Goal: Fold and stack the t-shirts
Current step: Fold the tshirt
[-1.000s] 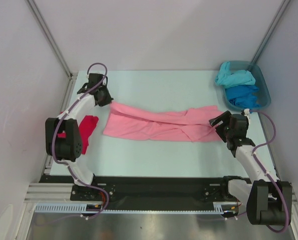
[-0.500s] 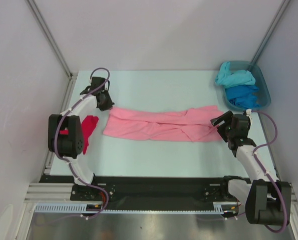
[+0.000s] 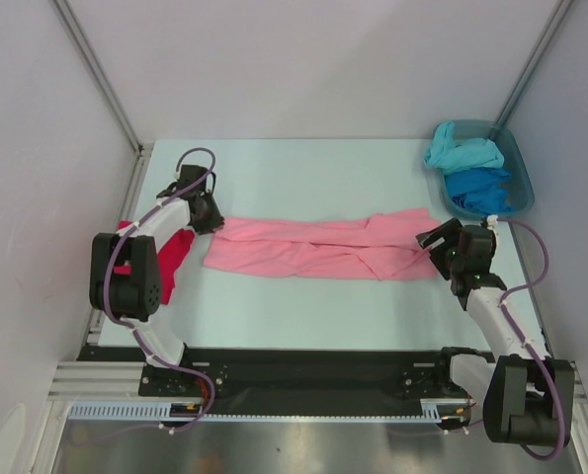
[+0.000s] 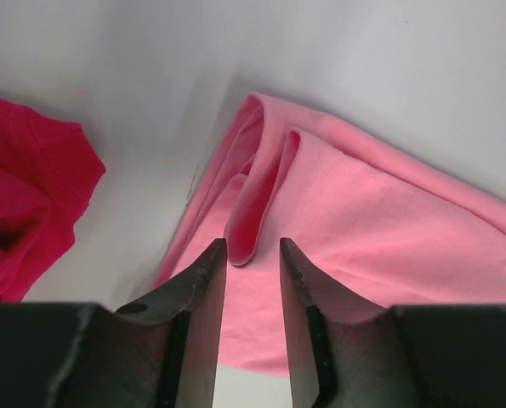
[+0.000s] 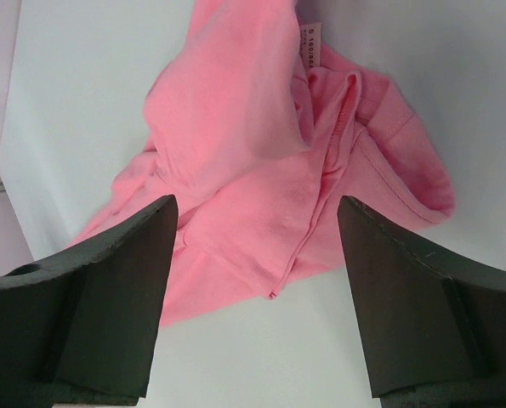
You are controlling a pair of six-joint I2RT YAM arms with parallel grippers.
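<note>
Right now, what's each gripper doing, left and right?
Left gripper: slightly open, a fold of the pink t-shirt at its tips.
Right gripper: wide open over the same shirt, holding nothing.

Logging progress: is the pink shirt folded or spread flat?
Partly folded: the pink shirt lies as a long narrow band, edges doubled.

The pink shirt (image 3: 313, 249) is pale and plain, the crimson shirt (image 3: 178, 249) plain too. There's a turquoise shirt (image 3: 462, 153), a blue shirt (image 3: 479, 188) and a teal tub (image 3: 524, 186).
</note>
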